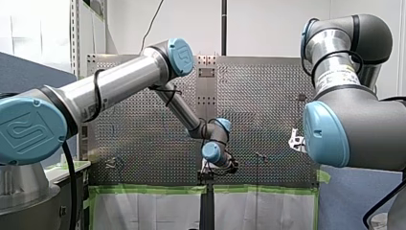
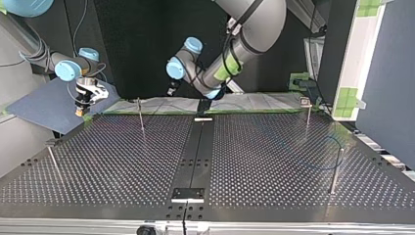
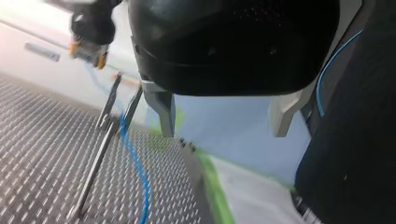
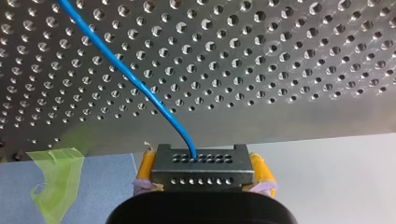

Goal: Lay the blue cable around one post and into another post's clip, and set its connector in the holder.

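right claw tight on connector w/ blue cable; left claw wide

Blue cable: thin single strand, leaving the connector's holed face in a gentle curve over the perforated table. Connector: dark grey rectangular block with two rows of small holes, held level and clear of the table between the yellow pads of my right gripper. Fork-topped post: thin metal rod standing on the table, the cable running down just beside it in the left wrist view.
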Controlling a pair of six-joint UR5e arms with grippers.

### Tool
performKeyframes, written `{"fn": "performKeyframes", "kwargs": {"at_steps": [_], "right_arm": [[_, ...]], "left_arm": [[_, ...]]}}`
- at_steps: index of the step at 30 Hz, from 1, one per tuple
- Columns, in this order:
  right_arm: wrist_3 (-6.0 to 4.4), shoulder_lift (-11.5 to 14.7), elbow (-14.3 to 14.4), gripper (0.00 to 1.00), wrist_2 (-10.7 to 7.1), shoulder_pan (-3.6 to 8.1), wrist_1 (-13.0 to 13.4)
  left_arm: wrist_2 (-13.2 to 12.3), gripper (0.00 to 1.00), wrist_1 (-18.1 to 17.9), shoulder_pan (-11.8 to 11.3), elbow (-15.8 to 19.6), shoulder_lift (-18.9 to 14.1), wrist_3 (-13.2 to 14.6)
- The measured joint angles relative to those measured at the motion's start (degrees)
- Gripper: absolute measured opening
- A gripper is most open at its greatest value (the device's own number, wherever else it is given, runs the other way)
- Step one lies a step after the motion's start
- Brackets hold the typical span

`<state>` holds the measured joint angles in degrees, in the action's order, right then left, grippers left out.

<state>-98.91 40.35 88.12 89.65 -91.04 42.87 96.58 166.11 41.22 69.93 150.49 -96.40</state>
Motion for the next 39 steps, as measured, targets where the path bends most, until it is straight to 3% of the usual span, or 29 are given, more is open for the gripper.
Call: {"fn": "performKeyframes", "kwargs": {"at_steps": [9, 21, 29, 39], "right_arm": [[-0.23, 0.0, 0.0, 0.0, -0.16, 0.02, -0.1], [-0.46, 0.0, 0.0, 0.0, -0.17, -0.11, -0.7], [-0.79, 0.0, 0.0, 0.0, -0.5, -0.3, -0.8], [-0.78, 0.0, 0.0, 0.0, -0.77, -0.38, -1.0]], "left_arm": [[-3.4, 1.0, -1.2, 2.4, -1.4, -1.3, -0.4], [-3.9, 1.0, -2.8, 4.1, -3.3, -1.6, -2.9], [-2.1, 1.0, -3.4, 4.6, -3.3, -1.6, -4.2], [2.3, 1.0, -1.6, 5.1, -3.3, -1.6, -7.2]]}}
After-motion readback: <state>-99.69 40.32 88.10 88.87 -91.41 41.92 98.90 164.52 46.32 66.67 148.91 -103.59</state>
